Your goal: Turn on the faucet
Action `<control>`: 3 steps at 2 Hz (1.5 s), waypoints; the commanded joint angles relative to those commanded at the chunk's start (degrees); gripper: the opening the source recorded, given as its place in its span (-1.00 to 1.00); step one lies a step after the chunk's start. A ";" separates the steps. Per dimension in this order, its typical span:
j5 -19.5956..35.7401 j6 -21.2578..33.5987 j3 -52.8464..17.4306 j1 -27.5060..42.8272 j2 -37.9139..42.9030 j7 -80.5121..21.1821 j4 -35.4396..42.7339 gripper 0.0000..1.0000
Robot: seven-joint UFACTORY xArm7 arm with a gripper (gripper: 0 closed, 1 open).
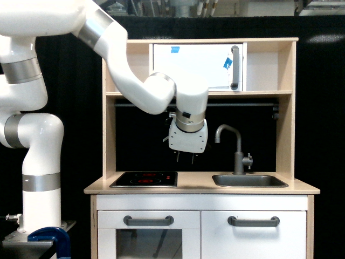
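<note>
The faucet is a slim dark grey tap with a hooked spout, standing at the back of the sink. Its small lever knob sticks out to the exterior view's right. My gripper hangs above the counter, left of the faucet and apart from it, between the stove and the sink. Its two thin fingers point down at a slant with a gap between them and nothing held, so it is open. The fingertips are roughly level with the knob.
A black stovetop lies on the wooden counter at the left. Above is a shelf with a white cabinet door and its grey bar handle. Two drawer handles sit below. Wooden side walls enclose the bay.
</note>
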 joint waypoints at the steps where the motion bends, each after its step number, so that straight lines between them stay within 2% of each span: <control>1: -4.11 0.21 -1.50 4.63 -7.92 1.59 2.18 1.00; 2: 1.53 -8.56 5.04 -4.74 -11.08 -0.60 -6.91 1.00; 3: 1.45 -7.70 3.08 -3.93 -19.58 -2.86 -6.27 1.00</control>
